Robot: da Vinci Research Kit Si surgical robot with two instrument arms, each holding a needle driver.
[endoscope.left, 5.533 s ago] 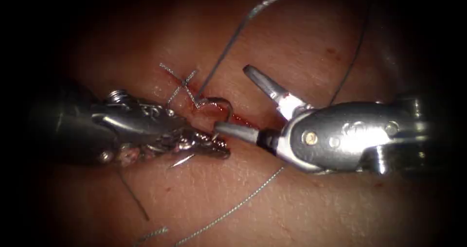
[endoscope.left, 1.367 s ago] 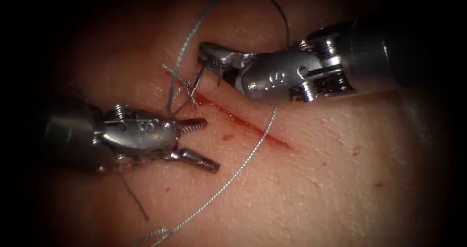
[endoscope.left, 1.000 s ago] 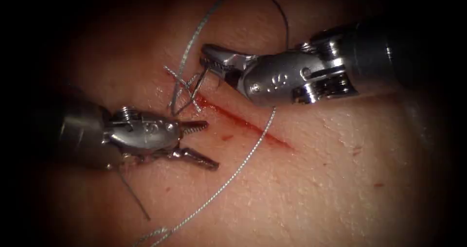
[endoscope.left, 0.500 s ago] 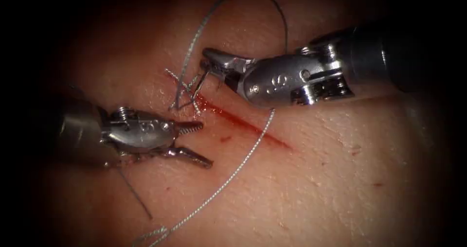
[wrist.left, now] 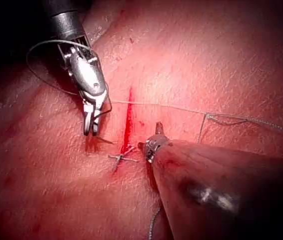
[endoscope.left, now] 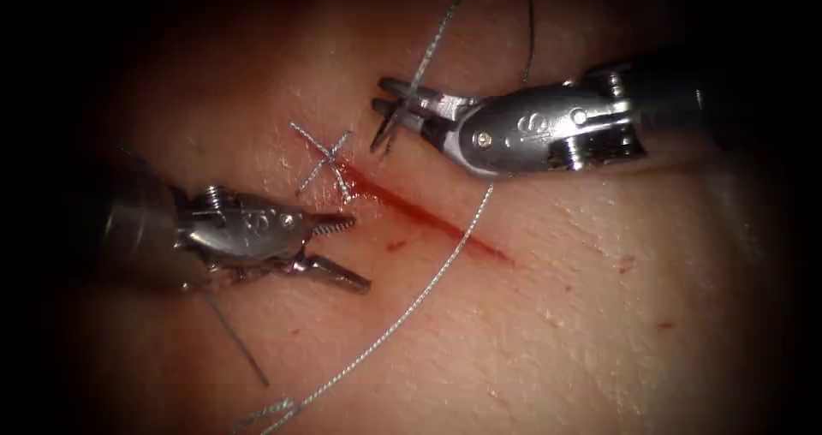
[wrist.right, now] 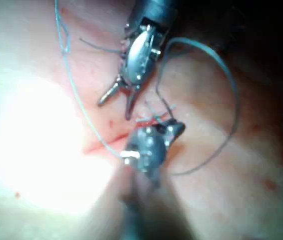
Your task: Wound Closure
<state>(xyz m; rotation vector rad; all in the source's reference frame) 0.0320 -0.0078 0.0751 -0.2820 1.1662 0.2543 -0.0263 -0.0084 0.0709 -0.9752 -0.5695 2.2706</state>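
Observation:
The tissue [endoscope.left: 531, 332] has a slanting red cut [endoscope.left: 428, 217] with a crossed stitch [endoscope.left: 324, 157] at its upper left end. Above and to the right of that stitch, my right tool [endoscope.left: 383, 97] is shut on the dark needle [endoscope.left: 379, 135]. It seems to hold it near the thread end. The needle hangs point down, out of the tissue. Thread [endoscope.left: 428, 50] rises from those jaws. My left tool [endoscope.left: 355, 251] lies left of the cut, open and holding nothing. In the left wrist view the right tool [wrist.left: 89, 127] hovers beside the cut [wrist.left: 129, 120].
A long run of thread [endoscope.left: 428, 281] crosses the cut and trails to the lower left. A dark cut end of thread [endoscope.left: 235, 341] lies below the left tool. Small red spots of fluid [endoscope.left: 396, 245] dot the tissue beside the cut. In the right wrist view a thread loop [wrist.right: 226, 85] arcs over the tissue.
My right tool has lifted up and to the right with the needle, away from the crossed stitch, and the thread loop above it has drawn straighter. The left tool has barely moved.

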